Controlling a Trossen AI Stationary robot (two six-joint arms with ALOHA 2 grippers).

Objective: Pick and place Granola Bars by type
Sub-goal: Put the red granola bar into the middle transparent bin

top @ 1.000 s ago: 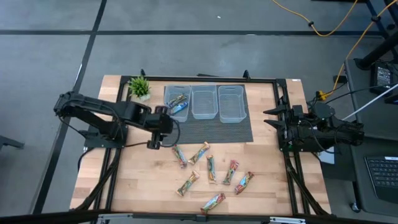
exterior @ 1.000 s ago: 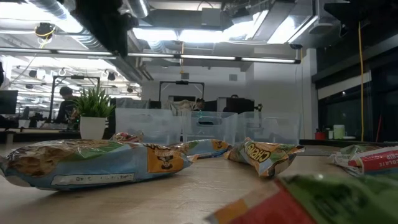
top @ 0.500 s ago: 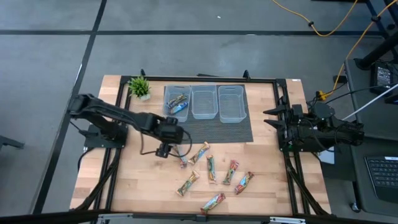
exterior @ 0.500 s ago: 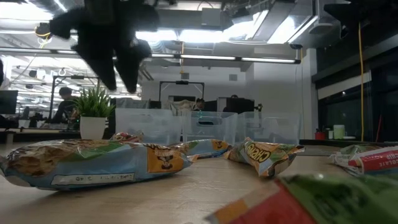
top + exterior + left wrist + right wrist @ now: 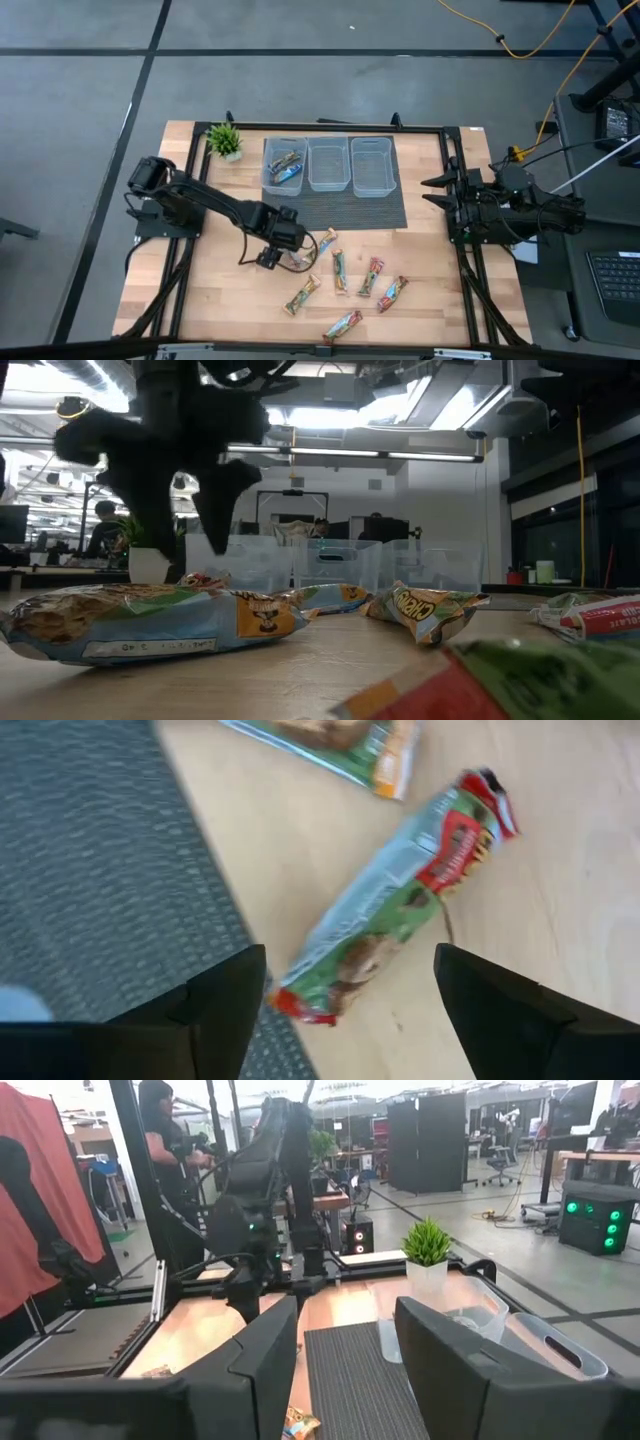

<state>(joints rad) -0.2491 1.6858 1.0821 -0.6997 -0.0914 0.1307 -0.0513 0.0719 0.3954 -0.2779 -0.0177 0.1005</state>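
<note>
Several granola bars lie flat on the wooden table. One with a green-and-red wrapper [image 5: 392, 915] [image 5: 296, 263] lies right below my left gripper [image 5: 350, 960] [image 5: 284, 254] [image 5: 185, 530], which is open and points down, a finger on either side of the bar's end nearest the mat. Other bars lie nearby [image 5: 322, 243] [image 5: 340, 272] [image 5: 302, 295] [image 5: 372, 277] [image 5: 392, 293] [image 5: 343, 325]. Two bars [image 5: 285, 166] rest in the left clear bin [image 5: 268, 180]. My right gripper [image 5: 432, 192] [image 5: 345, 1350] waits open at the table's right edge.
Three clear bins [image 5: 328, 164] [image 5: 371, 167] stand in a row on a dark ribbed mat [image 5: 350, 208] at the far side. A small potted plant [image 5: 224, 141] stands left of them. In the right wrist view a person [image 5: 165, 1150] stands beyond the table.
My left gripper has moved from beside the left bin toward the table's near edge and to the right, and has come down over the green-and-red bar. No bar has moved.
</note>
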